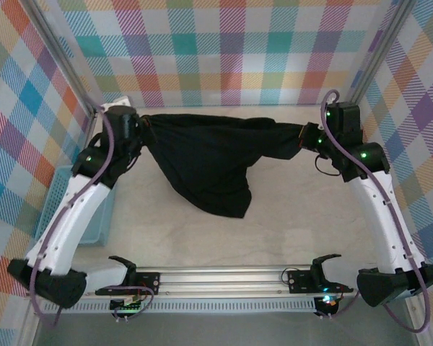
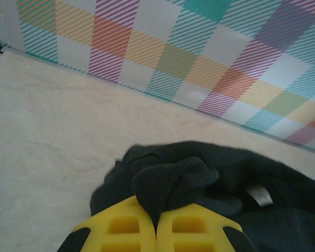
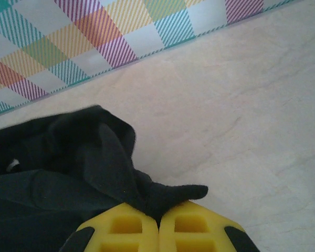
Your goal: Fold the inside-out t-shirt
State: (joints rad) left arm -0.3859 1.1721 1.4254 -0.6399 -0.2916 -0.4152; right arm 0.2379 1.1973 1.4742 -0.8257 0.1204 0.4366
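No fold is seen in the t-shirt [image 1: 209, 162] yet. It is stretched between the two grippers, with its upper edge drawn fairly taut from one to the other. The rest sags away from that line in a loose point toward the arm bases. Whether the hanging point rests on the table [image 1: 310, 231] cannot be told from above. The task is judged to be at an early stage: the shirt is gathered and spread by two corners, but it is not laid flat, and every fold is left to be made.

The left gripper [image 1: 135, 130] is clamped on a bunch of black cloth. In its wrist view the yellow pads [image 2: 128, 226] are pressed together, and the fabric is pinched at the seam between them and bulges just ahead of the tips. A small pale tag [image 2: 260, 197] is seen on the cloth to the right of that bunch. The right gripper [image 1: 310, 137] is likewise closed on the shirt, with a pointed flap of cloth squeezed out just past its fingertips [image 3: 191, 223].

Both arms are reached forward from the near edge and bent at the elbow. The wrists are turned inward so that the grippers face each other across the shirt, near the far wall [image 1: 224, 58]. A light blue basket [image 1: 94, 216] is seen behind the left gripper, beside that arm.
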